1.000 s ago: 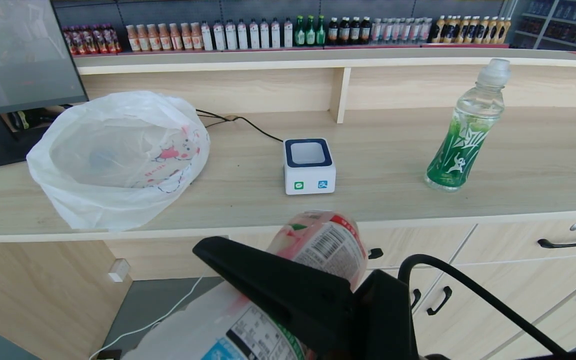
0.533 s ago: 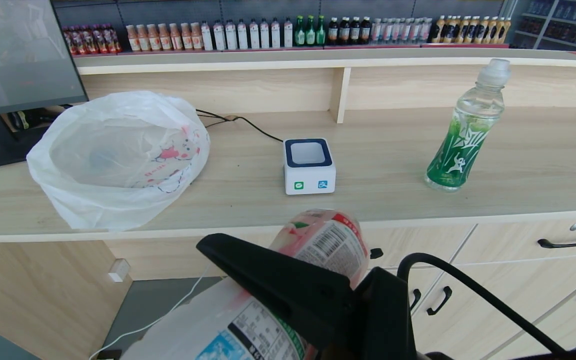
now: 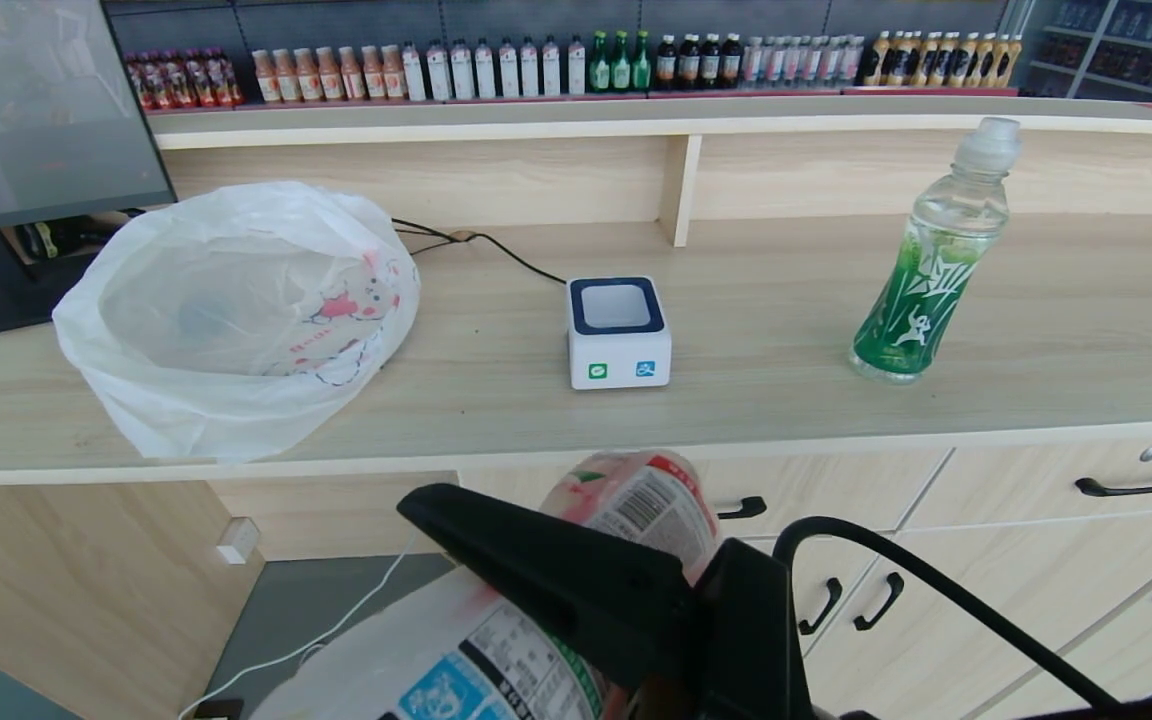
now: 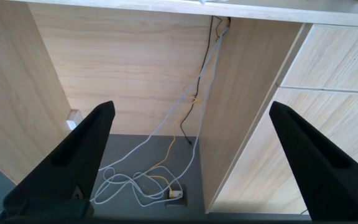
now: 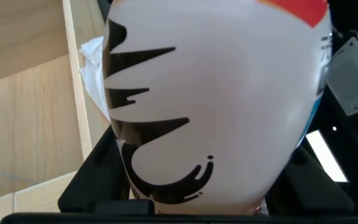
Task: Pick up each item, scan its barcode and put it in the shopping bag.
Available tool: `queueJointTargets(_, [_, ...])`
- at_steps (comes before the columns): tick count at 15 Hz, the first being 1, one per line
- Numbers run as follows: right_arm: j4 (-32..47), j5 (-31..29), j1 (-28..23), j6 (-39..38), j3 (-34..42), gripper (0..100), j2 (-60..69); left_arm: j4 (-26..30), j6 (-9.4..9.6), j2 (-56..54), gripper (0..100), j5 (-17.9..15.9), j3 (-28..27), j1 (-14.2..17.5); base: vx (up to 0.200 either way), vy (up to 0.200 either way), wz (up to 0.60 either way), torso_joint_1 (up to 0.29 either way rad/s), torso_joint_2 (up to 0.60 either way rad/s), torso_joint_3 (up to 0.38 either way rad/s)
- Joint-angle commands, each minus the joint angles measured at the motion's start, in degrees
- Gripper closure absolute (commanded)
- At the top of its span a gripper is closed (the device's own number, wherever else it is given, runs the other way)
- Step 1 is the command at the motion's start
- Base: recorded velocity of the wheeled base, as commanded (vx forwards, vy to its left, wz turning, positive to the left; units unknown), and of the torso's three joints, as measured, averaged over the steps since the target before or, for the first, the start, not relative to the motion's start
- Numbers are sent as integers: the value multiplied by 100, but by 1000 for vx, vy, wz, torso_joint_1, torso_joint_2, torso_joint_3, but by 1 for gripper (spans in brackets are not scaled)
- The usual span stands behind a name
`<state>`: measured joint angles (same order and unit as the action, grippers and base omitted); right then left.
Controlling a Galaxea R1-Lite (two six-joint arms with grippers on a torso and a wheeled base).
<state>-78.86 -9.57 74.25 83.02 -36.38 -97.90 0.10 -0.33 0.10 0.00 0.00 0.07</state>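
My right gripper (image 3: 496,560) is shut on a white and pink bottle (image 3: 651,500) with a barcode label, lying tilted in front of and below the counter's front edge. In the right wrist view the bottle (image 5: 216,106) sits between that gripper's (image 5: 207,186) black fingers. The white scanner (image 3: 618,332) with a dark-rimmed window stands mid-counter, beyond the bottle. A white plastic shopping bag (image 3: 236,310) lies open on the counter at the left. A green bottle (image 3: 926,260) stands upright at the right. My left gripper (image 4: 191,109) hangs open and holds nothing, in front of the counter, facing the loose cables under it.
A monitor (image 3: 36,110) stands at the far left behind the bag. The scanner's cable (image 3: 496,250) runs across the counter toward the back. A raised shelf (image 3: 676,125) with a divider backs the counter. Drawers with black handles (image 3: 1131,487) sit below at the right.
The right gripper and the held bottle have dropped slightly lower and tilted a little. Nothing on the counter has moved.
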Motion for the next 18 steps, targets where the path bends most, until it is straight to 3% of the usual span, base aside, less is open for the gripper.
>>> queueJointTargets(1, [46, -1, 1, -383, -19, 100, 43, -1, -2, -1, 0, 0, 0, 1, 0, 0, 0, 0, 0, 0])
queueJointTargets(9, [99, -502, -192, -2879, -10, 100, 114, -1, -2, -1, 0, 0, 0, 1, 0, 0, 0, 0, 0, 0])
queueJointTargets(12, [143, -1337, -412, -4426, -458, 100, 26, -1, -11, -1, 0, 0, 0, 1, 0, 0, 0, 0, 0, 0])
queueJointTargets(14, [161, -1943, -552, -5858, -739, 100, -141, -1, -11, -1, 0, 0, 0, 1, 0, 0, 0, 0, 0, 0])
queueJointTargets(17, [161, -2040, -1000, -6544, -977, 100, -203, -1, -2, -1, 0, 0, 0, 1, 0, 0, 0, 0, 0, 0])
queueJointTargets(18, [161, -1970, -1247, -7282, -941, 100, -256, -1, -2, -1, 0, 0, 0, 1, 0, 0, 0, 0, 0, 0])
